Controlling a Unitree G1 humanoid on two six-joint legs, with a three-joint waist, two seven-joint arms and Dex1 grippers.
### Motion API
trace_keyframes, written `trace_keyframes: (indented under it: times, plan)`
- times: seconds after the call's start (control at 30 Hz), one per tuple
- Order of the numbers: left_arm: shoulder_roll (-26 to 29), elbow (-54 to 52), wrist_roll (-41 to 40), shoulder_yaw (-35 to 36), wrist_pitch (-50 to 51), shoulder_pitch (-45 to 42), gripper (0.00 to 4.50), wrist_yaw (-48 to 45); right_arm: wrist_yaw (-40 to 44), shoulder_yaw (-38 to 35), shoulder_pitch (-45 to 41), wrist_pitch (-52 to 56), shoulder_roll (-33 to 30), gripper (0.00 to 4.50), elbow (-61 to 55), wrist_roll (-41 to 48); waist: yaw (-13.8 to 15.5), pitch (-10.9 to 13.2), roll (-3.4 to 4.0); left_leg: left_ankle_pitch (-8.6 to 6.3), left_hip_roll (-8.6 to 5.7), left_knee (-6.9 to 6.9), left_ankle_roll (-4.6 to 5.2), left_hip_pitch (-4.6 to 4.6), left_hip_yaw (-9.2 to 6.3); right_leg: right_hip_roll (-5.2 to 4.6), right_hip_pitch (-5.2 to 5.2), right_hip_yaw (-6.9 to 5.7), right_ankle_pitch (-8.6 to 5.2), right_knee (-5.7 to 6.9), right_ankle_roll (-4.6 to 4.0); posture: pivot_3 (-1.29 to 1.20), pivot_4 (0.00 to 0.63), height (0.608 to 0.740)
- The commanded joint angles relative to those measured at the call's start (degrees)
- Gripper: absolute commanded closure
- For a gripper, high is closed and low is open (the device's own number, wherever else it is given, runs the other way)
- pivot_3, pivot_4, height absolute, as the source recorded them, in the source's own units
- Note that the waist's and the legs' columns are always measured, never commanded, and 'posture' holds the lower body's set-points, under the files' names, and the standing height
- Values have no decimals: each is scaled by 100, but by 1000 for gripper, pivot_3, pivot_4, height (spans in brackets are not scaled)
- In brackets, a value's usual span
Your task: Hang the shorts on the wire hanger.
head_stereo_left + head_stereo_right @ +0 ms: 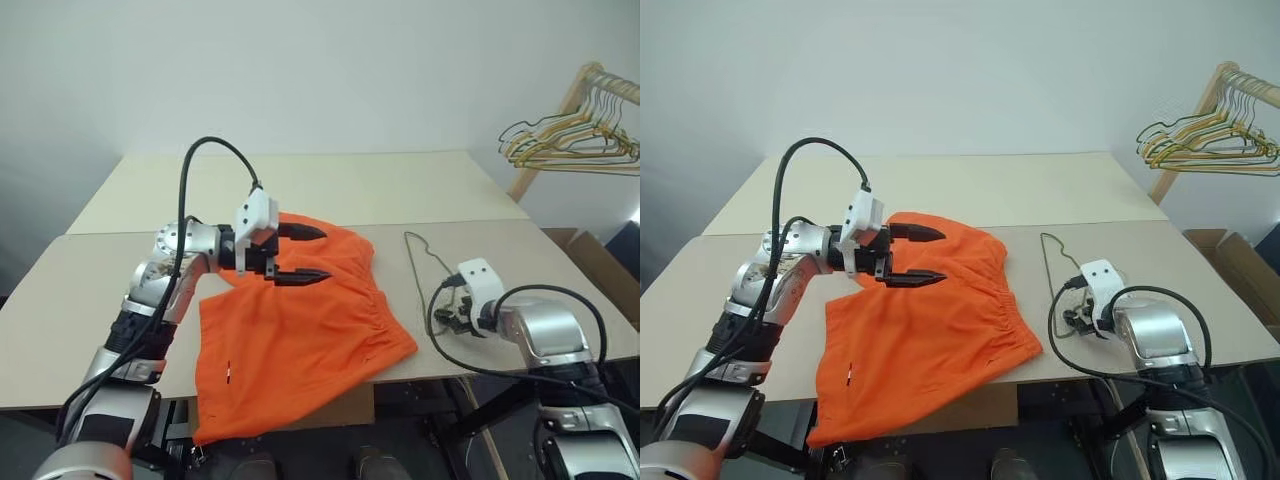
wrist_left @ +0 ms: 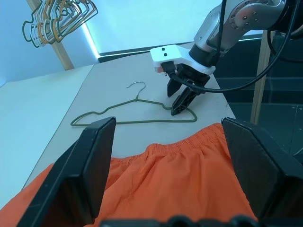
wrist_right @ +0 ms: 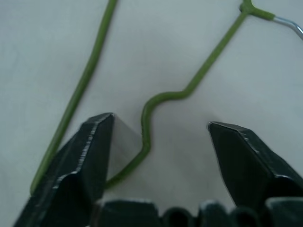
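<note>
Shorts lie flat and spread on my table, bright orange, with the gathered waistband toward the right and one leg hanging over the near edge. My left gripper hovers above their far part, pointing to the right, its 2 black fingers spread wide with nothing between them.

Just to the right of the shorts, the wire hanger lies flat on the tabletop, a thin olive-green triangle with its hook pointing to the right and its near corner just beside the waistband. My right gripper points steeply down over that hanger, at the end nearest me. Its 2 fingers stand apart, one on each side of a kinked shoulder of the wire, and I cannot tell whether the tips touch the table.

At the far right, a wooden rack carries a bunch of other hangers.
</note>
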Motion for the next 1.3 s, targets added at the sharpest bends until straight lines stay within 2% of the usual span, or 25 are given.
trace_keyframes:
  times: [0.03,0.23,0.3,0.37,0.43,0.57,0.67,0.73,0.97,1.3]
  plan:
    - [-23,-105,51,65,-127,-61,633,-22,-134,-236,-14,402,61,1833,29,69,-2,0,0,0,0,1,0,2,-1,0,3,0,0,1,0,44,0,740]
    - [-175,-79,158,59,-159,-44,633,105,-361,-268,186,537,-72,3937,-580,-4,61,0,1,0,0,0,0,-3,-5,0,2,-3,1,-3,3,40,0,740]
    - [-259,-2,200,47,-195,-89,633,167,-426,-205,253,410,-213,4452,-862,-67,71,0,1,0,-1,-1,0,-13,-5,-1,-7,-3,0,-4,5,36,0,740]
    - [-399,119,278,40,-236,-173,633,300,-446,-47,332,171,-488,4452,-1150,-196,84,1,4,0,-2,0,0,-32,-7,-2,-23,-5,1,-3,6,28,0,740]
    - [-556,273,393,25,-306,-282,633,436,-472,254,583,-636,-984,4452,-1516,-562,84,0,6,0,-9,1,0,-61,-5,-6,-59,1,3,1,7,24,0,740]
    - [-753,627,579,50,-465,-543,633,593,-559,749,1278,-3315,-2169,4452,-1832,-1650,58,0,6,0,-15,3,0,-93,-7,-9,-90,1,4,1,12,6,0,740]
    - [-789,975,653,68,-548,-839,633,556,-904,1083,1803,-6003,-3453,4452,-1512,-2890,20,2,11,0,-17,2,1,-94,-5,-11,-92,1,1,-3,17,-7,0,740]
    - [-805,1231,729,44,-642,-1032,633,529,-1126,1134,1903,-6943,-3844,4452,-1238,-3370,-37,2,12,0,-22,-1,1,-88,-1,-18,-91,2,-5,0,24,-14,0,740]
    - [-936,1895,1196,-258,-668,-1514,633,537,-1870,916,1517,-8550,-3695,4452,-584,-4243,-160,3,8,1,-27,10,0,-72,2,-19,-75,18,-5,1,16,-28,0,740]
    - [-874,2545,1992,-849,-824,-1796,633,85,-1992,782,1026,-9416,-3421,4452,-312,-4838,-243,3,8,0,-33,8,1,-74,4,-21,-76,29,3,-1,26,-37,0,740]
